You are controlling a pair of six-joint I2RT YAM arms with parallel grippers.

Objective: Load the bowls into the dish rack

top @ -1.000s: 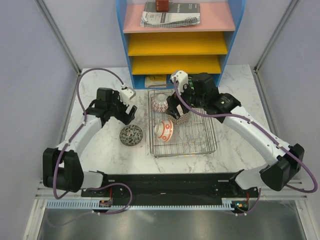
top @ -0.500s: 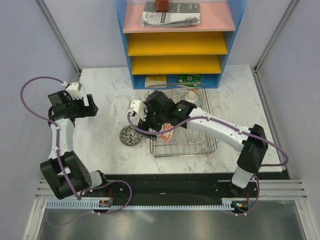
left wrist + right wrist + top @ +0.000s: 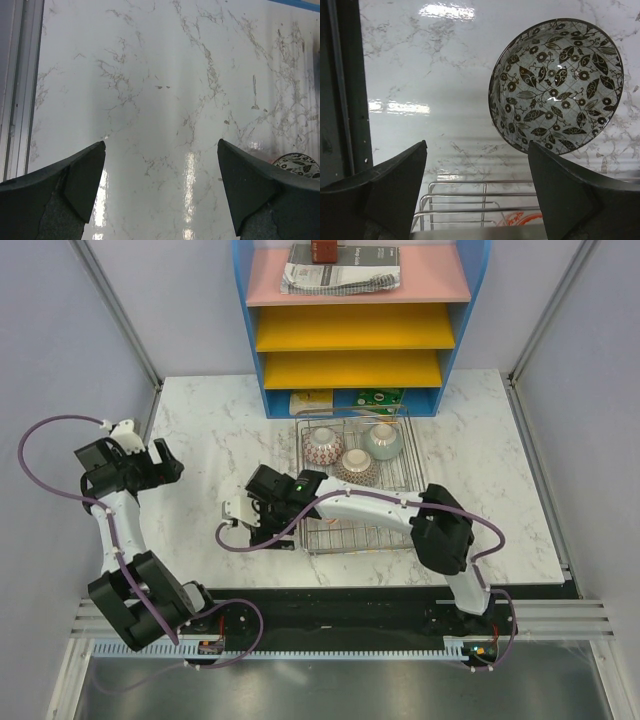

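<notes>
- Your right arm is now reaching less far out than half a second ago. Its right claw [image 3: 477, 147] is hanging off the left side of the dish rack [image 3: 400, 475] over the open worktop [image 3: 215, 430], while your left arm is sitting a little further back toward the left wall.
- The right claw is standing wide apart and gripping nothing. The grey-brown patterned bowl [image 3: 557, 85] is sitting mouth-up on the worktop just ahead of the fingertips, off toward the right of the wrist view. It is outside the rack and just beside it.
- The left claw [image 3: 161, 144] is also spread open and empty, pointing at plain marble well apart from the rack.
- You are working on what I judge to be the last bowl:
  - Along the rack's far side are lying the white bowl with red bands [image 3: 322, 447], a darker patterned bowl [image 3: 357, 467] and the pale green bowl [image 3: 383, 440].
  - A fleck of orange showing through the wires in the right wrist view is probably the red-orange bowl [image 3: 520, 218], though the arm is hiding that spot from above.
- The next move is calling for three things:
  - shifting the claw sideways until one finger is over the inside of the rim and the other outside it;
  - lowering and closing on the wall;
  - lifting it clear of the low wire side.
- The worktop is glossy white marble with grey veins, throwing back the lights, so the glazed bowl may slide if nudged.
- A blue-framed shelf unit [image 3: 350, 335] is standing at the far edge, with pale walls and metal posts closing in the sides.
</notes>
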